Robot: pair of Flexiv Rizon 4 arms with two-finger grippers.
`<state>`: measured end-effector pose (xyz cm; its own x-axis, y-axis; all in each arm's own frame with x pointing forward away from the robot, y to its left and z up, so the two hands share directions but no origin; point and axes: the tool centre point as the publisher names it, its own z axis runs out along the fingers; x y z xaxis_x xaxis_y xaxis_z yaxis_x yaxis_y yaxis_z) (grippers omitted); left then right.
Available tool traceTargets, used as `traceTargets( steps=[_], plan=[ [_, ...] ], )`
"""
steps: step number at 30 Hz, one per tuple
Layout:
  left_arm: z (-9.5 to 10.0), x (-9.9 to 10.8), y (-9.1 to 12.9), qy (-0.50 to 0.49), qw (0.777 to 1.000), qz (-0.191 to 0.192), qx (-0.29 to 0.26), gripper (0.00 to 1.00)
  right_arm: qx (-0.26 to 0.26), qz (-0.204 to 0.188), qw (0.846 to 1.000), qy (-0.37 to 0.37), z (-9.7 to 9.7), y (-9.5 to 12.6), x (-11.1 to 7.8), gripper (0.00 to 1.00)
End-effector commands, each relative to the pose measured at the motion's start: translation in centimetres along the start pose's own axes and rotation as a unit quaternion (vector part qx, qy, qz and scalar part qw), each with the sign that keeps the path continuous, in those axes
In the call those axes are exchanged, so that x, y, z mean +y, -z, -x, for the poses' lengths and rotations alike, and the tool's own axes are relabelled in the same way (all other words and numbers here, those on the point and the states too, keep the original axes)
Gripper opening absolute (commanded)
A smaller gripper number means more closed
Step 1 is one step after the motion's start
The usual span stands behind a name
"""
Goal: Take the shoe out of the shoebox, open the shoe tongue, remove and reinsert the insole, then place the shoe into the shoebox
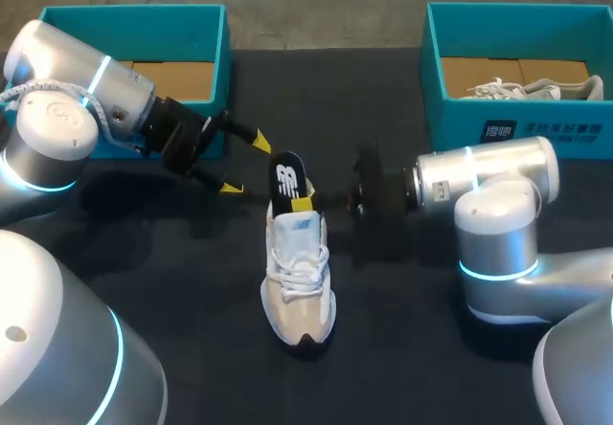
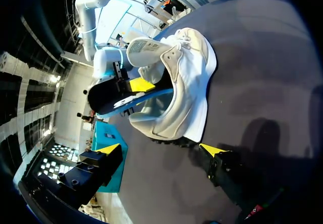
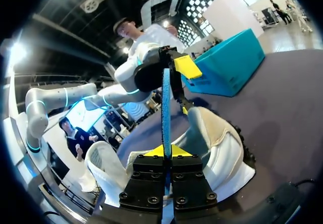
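Right claw [image 3: 165, 152] pinches the insole [image 1: 285, 178] at the shoe [image 1: 299, 272] heel, 12 o'clock; left claw [image 1: 244, 164] spread at 10; insole likely light, floppy, so grip its edge.

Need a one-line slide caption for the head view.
Right pincer grips the black insole sticking out of the white shoe; left pincer hangs open beside it.

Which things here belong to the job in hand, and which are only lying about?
Job: shoe, insole held by right end effector, open left end effector, left shoebox.
Lying about, probably: right shoebox, the second shoe inside it.
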<state>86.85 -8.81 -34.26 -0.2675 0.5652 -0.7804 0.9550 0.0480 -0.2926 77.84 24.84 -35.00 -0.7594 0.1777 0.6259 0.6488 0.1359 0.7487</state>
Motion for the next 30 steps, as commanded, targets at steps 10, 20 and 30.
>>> traceTargets(
  steps=[10,20,30],
  plan=[
    [0.0,-0.1,0.0,0.000,1.000,0.001,0.000,1.00,-0.001,-0.001,1.000,0.003,-0.5,-0.8,-0.3,0.00],
    [0.0,-0.1,0.0,0.000,1.000,0.001,0.000,1.00,-0.006,-0.007,1.000,0.027,-0.9,-0.4,1.7,0.22],
    [0.0,-0.1,0.0,0.000,1.000,0.001,0.000,1.00,-0.007,-0.012,0.999,0.040,-0.9,-0.5,3.2,0.23]
  ],
)
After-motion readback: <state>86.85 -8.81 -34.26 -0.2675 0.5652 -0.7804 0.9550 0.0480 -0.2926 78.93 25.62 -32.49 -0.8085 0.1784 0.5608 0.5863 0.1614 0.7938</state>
